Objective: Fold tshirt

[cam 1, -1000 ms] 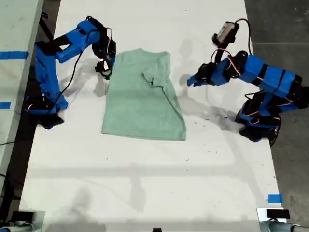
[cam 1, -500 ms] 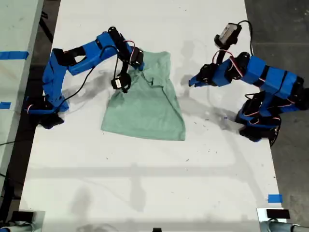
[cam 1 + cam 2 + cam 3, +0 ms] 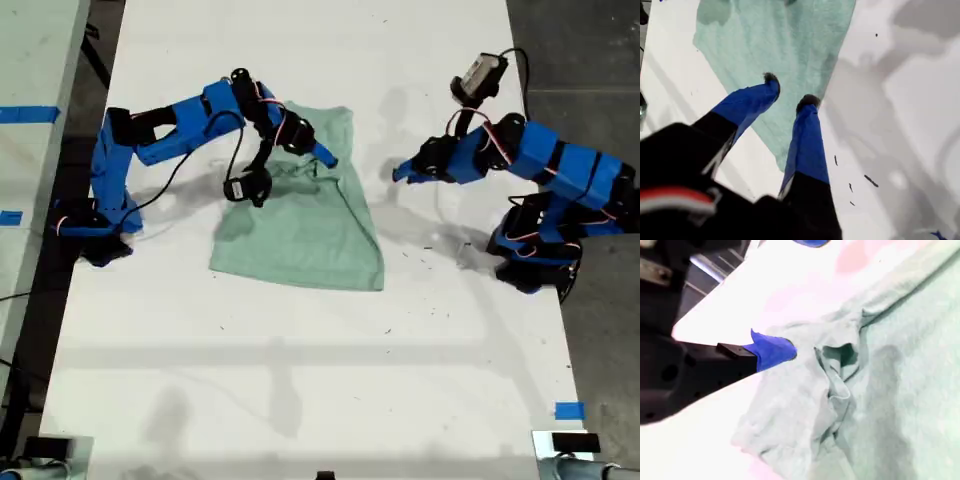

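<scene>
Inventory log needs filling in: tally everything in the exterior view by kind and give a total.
tshirt: 1
robot arms: 2, ending in my first gripper and my second gripper
blue tape pieces: 3
table: 1
Total: 7

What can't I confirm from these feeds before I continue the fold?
- Second wrist view: only one finger of my second gripper shows fully. The other is partly in frame, apart from the first, so the gripper is open, but I cannot tell whether it touches the tshirt.
- Exterior view: that arm covers the tshirt's collar area.
- First wrist view: my first gripper is open, but its height over the table is unclear.
</scene>
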Action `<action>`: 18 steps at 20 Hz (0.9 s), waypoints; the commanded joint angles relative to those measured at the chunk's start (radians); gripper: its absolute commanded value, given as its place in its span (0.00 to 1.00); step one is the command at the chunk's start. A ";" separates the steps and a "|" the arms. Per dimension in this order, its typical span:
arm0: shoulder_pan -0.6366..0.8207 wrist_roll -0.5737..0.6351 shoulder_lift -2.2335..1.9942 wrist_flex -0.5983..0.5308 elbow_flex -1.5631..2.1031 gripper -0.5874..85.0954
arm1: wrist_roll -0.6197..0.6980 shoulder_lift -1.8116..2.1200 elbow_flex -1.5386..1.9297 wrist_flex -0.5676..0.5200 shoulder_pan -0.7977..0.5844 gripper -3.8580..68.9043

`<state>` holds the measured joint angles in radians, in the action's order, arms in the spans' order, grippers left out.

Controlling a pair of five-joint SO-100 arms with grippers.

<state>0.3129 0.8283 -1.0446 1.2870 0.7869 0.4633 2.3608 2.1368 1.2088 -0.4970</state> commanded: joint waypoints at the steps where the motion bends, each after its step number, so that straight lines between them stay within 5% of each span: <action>1: -0.012 -0.084 -0.245 0.173 0.118 0.33 | -0.011 0.058 -0.002 0.034 0.035 0.22; 8: -0.141 -0.351 -0.686 0.161 0.859 0.21 | -0.044 0.072 0.029 0.118 0.219 0.29; 10: -0.192 -0.402 -0.698 0.149 0.913 0.27 | -0.057 0.041 0.046 0.104 0.279 0.37; 18: -0.229 -0.434 -0.660 0.120 0.910 0.28 | -0.147 -0.275 0.149 -0.189 0.410 0.42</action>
<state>0.1028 0.4080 -1.6782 1.4281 1.7073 0.3375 2.1154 2.2795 1.1167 -0.1074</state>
